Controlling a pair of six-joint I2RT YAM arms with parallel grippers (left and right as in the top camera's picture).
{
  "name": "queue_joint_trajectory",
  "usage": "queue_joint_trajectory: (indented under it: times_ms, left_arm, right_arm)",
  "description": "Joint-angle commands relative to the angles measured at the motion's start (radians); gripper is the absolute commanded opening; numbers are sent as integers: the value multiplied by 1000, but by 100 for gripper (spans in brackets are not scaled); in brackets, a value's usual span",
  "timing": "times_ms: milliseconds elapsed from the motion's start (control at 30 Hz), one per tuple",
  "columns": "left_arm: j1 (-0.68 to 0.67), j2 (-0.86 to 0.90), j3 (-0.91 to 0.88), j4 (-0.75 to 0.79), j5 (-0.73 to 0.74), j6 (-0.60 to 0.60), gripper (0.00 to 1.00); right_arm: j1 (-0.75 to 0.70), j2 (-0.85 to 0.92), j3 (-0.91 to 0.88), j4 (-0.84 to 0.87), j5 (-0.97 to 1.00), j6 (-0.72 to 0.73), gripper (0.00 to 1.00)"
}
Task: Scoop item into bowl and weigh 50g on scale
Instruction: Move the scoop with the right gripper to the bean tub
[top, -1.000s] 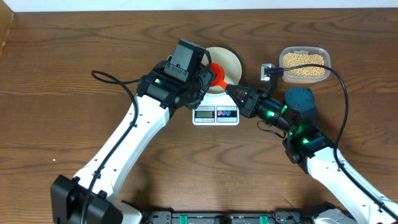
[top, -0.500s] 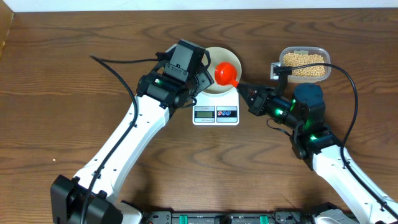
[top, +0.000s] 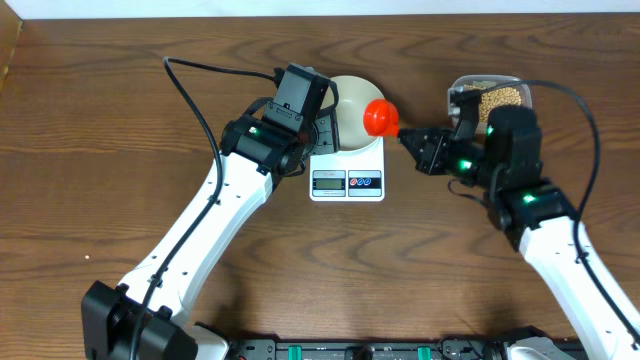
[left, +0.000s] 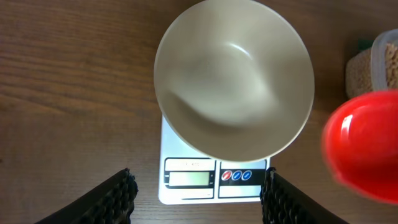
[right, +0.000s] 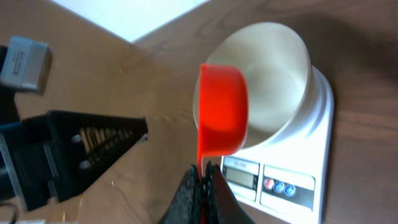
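The right gripper (right: 202, 180) pinched the red scoop (right: 222, 112) by its handle beside the empty bowl (left: 233, 78) on the scale (left: 186, 193), the left gripper (left: 198, 200) gaped empty, and the beans (top: 503, 97), far right in their tub (top: 524, 92), looked hard, light, roll-prone, best scooped

White arm links (top: 195, 235), black joints (top: 262, 142), green lights (top: 527, 199), black cables (top: 220, 68), ribbed black fingers (left: 112, 199).

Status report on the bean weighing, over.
Left gripper open above bowl. Right gripper shut on red scoop, at bowl rim. Bowl empty on scale; beans in tub. Nothing blocking.
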Motion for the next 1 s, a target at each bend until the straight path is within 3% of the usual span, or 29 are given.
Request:
queue_joint_trajectory:
  times_ms: [0, 333, 433, 633, 967]
  left_arm:
    - [0, 4, 7, -9, 17, 78, 66]
    - [14, 2, 7, -24, 227, 246, 66]
    - [47, -3, 7, -22, 300, 266, 66]
    - [124, -11, 7, -10, 457, 264, 66]
    - [91, -9, -20, -51, 463, 238, 58]
  right_arm:
    - [-34, -2, 116, -105, -11, -127, 1]
    - [-173, -2, 290, -384, -2, -261, 1]
    - [-204, -2, 307, -426, -1, -337, 1]
    - [-220, -2, 312, -514, 77, -360, 1]
    - [-221, -2, 311, -532, 98, -386, 1]
